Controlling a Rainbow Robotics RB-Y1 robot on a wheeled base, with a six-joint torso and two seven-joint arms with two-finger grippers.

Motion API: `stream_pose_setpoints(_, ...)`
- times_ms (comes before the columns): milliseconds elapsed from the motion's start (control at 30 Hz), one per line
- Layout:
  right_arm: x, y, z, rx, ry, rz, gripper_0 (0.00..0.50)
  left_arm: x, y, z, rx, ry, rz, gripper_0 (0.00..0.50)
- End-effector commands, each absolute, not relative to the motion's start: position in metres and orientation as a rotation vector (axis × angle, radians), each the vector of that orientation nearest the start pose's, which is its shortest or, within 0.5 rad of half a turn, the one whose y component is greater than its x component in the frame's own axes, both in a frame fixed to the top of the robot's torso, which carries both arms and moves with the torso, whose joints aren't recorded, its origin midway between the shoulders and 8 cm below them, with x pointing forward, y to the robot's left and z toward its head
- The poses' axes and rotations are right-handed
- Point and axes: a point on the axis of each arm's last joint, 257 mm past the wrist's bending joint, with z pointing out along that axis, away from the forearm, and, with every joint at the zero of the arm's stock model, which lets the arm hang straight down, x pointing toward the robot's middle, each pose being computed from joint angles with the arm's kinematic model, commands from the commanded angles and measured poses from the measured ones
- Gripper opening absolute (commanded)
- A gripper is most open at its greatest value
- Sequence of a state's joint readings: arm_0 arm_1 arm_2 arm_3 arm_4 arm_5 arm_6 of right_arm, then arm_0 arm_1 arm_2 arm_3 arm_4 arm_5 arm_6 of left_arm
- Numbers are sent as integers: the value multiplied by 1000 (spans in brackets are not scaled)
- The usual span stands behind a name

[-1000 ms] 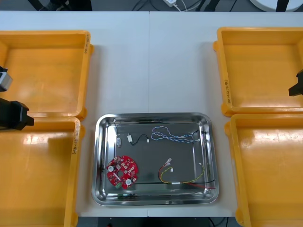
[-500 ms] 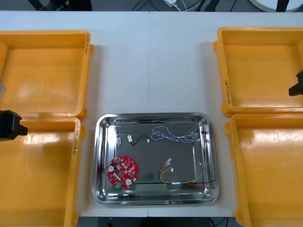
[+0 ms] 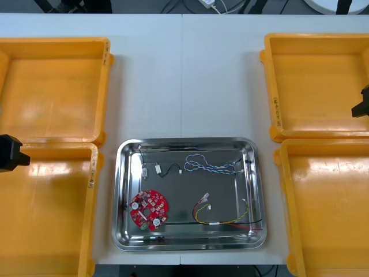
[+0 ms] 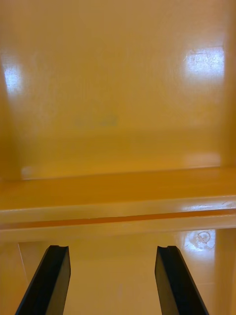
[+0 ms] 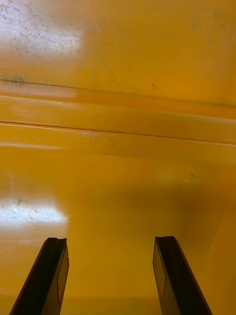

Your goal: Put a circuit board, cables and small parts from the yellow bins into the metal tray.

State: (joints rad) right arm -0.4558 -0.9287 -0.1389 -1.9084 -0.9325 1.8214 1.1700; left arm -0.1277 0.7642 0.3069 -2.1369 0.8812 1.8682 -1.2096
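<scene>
gleaming metal tray (image 3: 119,190) on light table (image 3: 184,75)

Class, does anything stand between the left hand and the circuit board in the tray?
Nothing visible blocks it. Between the open left hand, above the left yellow bins, and the circuit board lie only a bin wall and the tray rim.

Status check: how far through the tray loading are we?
Done: the metal tray holds a red circuit board, black cable, blue and white cable and red and yellow cable. In hand: nothing; left gripper and right gripper hang over the yellow bins, jaws open. Left: the bins look empty; small parts I cannot confirm.
</scene>
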Motion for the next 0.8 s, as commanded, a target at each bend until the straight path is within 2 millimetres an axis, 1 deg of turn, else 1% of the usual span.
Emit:
stream_pose_setpoints(33,446,-389,-92,54,2596,-49,500,364,386,-172,-134,2698,-17,500)
stream_pose_setpoints(800,446,-389,-92,54,2596,-49,500,364,386,-172,-134,2698,-17,500)
